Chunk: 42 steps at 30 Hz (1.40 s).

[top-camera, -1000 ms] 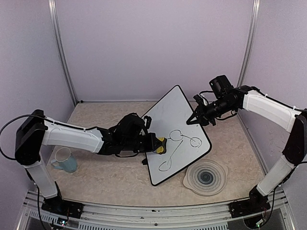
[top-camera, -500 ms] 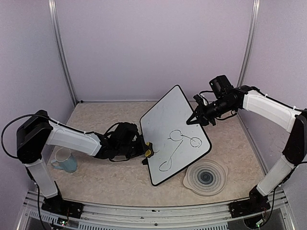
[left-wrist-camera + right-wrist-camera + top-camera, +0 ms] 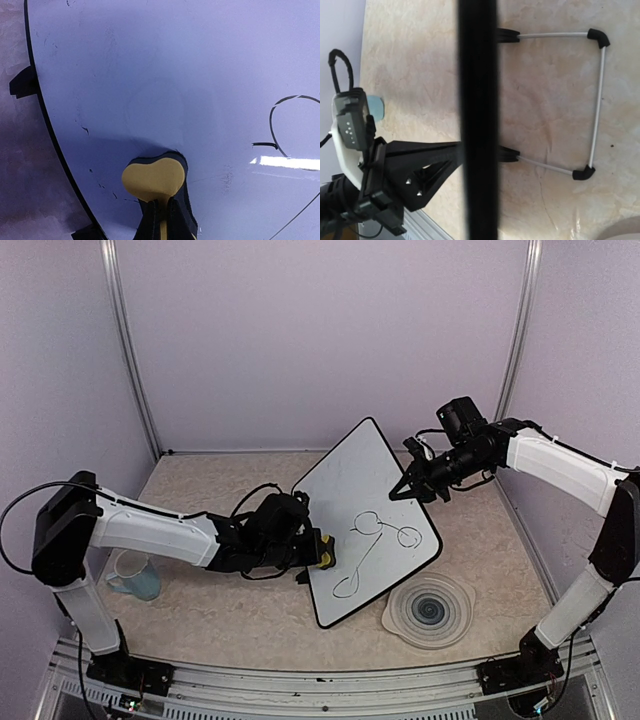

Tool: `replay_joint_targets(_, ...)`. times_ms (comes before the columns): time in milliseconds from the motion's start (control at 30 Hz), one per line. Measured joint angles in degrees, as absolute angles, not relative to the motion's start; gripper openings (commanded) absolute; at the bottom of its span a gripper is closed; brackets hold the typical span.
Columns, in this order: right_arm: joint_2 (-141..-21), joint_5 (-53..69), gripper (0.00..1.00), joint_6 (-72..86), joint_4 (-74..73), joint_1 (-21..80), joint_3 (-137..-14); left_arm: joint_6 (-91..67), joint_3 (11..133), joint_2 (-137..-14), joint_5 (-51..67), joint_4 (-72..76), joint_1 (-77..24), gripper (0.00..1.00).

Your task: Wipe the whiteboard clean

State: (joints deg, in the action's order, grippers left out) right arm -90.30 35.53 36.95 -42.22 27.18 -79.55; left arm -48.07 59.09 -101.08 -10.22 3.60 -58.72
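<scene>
**Sweep Right, Across the Loops**

Large white black-framed whiteboard point(image 3: 350, 495) propped tilted at the middle of the beige table point(image 3: 220, 615), black marker loops point(image 3: 385, 530) unerased on its lower right. Yellow heart-shaped foam eraser point(image 3: 155, 177) pinched tight in left gripper point(image 3: 161, 222), flat on bare board near the left edge. Press evenly; drag rightward over every line. Right gripper point(image 3: 404, 490) clamped on the upper right rim: hold firm against the push.

Whiteboard point(image 3: 350, 485) stands mid-table point(image 3: 230, 615), leaning on the wire stand point(image 3: 596, 100) behind it. Left gripper point(image 3: 318, 550) is at its left edge, eraser point(image 3: 152, 180) on the face, marker lines point(image 3: 270, 125) to its right. Right gripper point(image 3: 400, 492) is on the far right edge. Plate point(image 3: 428, 610) lies just before the near corner, cup point(image 3: 135, 575) far left.
</scene>
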Motion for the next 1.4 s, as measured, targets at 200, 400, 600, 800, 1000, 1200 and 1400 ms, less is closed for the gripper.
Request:
replay_joint_targets(200,-90.3,35.6,0.00,37.1,-42.1,27.2,-79.5,-50.7,55.9,-100.3,-9.5,7.4,-57.9,0.00)
replay_joint_targets(400,-90.3,35.6,0.00,37.3,-42.0,27.2,-79.5,-54.8,50.7,-99.6,-8.0,9.3,-55.2,0.00)
replay_joint_targets(600,-90.3,35.6,0.00,37.1,-42.1,27.2,-79.5,-52.1,51.3,-99.8,-8.8,8.9,-56.1,0.00)
replay_joint_targets(800,-90.3,35.6,0.00,36.9,-42.1,27.2,-79.5,-45.9,55.5,-99.7,-10.1,7.2,-59.9,0.00)
replay_joint_targets(1000,-90.4,35.6,0.00,36.9,-42.1,27.2,-79.5,-43.0,59.0,-99.7,-6.4,8.8,-61.1,0.00)
replay_joint_targets(1200,-90.4,35.9,0.00,37.2,-42.0,27.2,-79.5,-38.2,61.2,-99.2,-2.0,11.2,-63.6,0.00)
replay_joint_targets(1400,-90.4,35.9,0.00,37.2,-41.9,27.2,-79.5,-32.9,64.5,-99.5,-1.5,8.3,-66.3,0.00)
